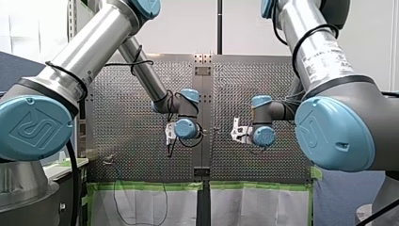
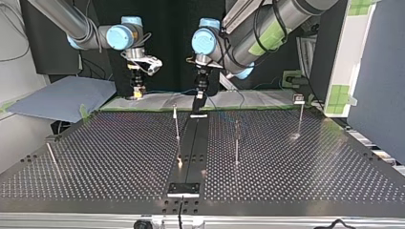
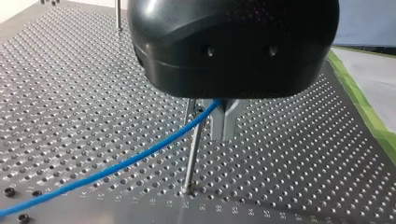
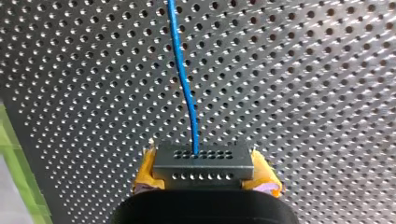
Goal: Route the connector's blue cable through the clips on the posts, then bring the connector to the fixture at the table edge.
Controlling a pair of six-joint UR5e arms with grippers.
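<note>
In the right wrist view my right gripper (image 4: 205, 173) is shut on a grey connector (image 4: 204, 161) with rows of small holes, its yellow pads (image 4: 145, 171) on either side. The blue cable (image 4: 184, 88) runs out of the connector, ahead over the perforated table. In the left wrist view my left gripper (image 3: 210, 120), black with metal fingers (image 3: 225, 125), is shut on the blue cable (image 3: 140, 158) right beside a thin metal post (image 3: 192, 158). From there the cable trails away low over the table. Both grippers (image 2: 138, 91) (image 2: 198, 106) hang at the far edge in the top view.
Several thin posts stand on the table in the top view: near the middle (image 2: 176, 126) (image 2: 236, 143), at the right with a clip on top (image 2: 299, 114), and a leaning one at the left (image 2: 51, 155). A black plate (image 2: 183, 189) sits at the near edge.
</note>
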